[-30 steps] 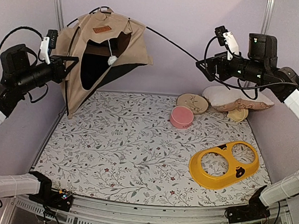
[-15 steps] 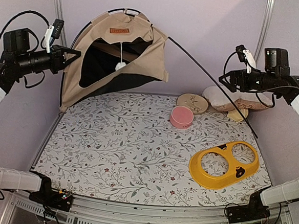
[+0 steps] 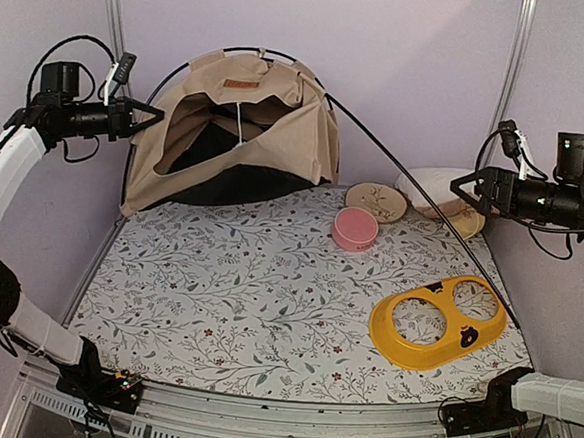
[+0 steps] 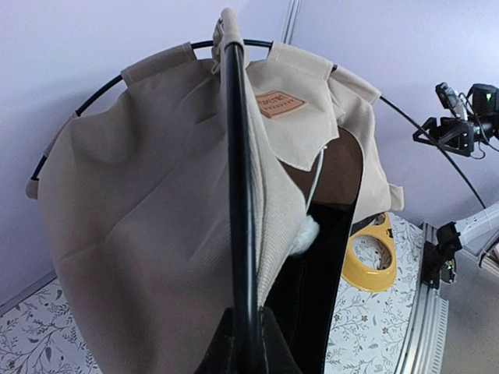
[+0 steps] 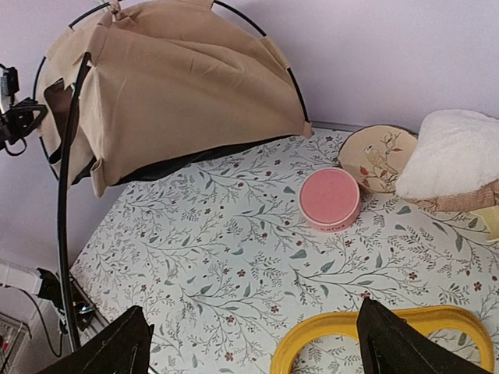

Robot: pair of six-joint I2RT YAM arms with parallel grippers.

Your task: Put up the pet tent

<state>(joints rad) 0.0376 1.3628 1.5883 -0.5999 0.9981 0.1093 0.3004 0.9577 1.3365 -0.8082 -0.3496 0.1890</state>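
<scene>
The pet tent (image 3: 238,125) is held up in the air behind and left of the pink bowl (image 3: 354,228). The left claw (image 3: 151,117) is pinching its black pole (image 4: 238,195) (fabric draped alongside). The right claw (image 3: 462,188), right of the bowl, is gaping wide.

1. The pet tent (image 3: 313,140), upper left of the overhead view, is plain tan fabric.
2. Its lining (image 3: 225,174) is black.
3. Its thin pole (image 4: 238,195) is black.
4. The label patch (image 3: 242,83) near the tent's top is brown.
5. The pom-pom (image 4: 306,231) hanging in the opening is white.
6. The mat (image 3: 257,287) filling the middle is white with grey-green leafy sprigs and small red flowers.
7. The bowl (image 3: 355,228), right of centre, is plain pink.
8. The double feeder (image 3: 394,331), lower right, is bright yellow with small black marks.
9. The plate (image 3: 375,201) is cream with a dark bird-and-branch drawing.
10. The pillow (image 3: 430,181), upper right, is white above and patterned beige below.
11. The wall (image 3: 413,67) is pale lilac.
</scene>
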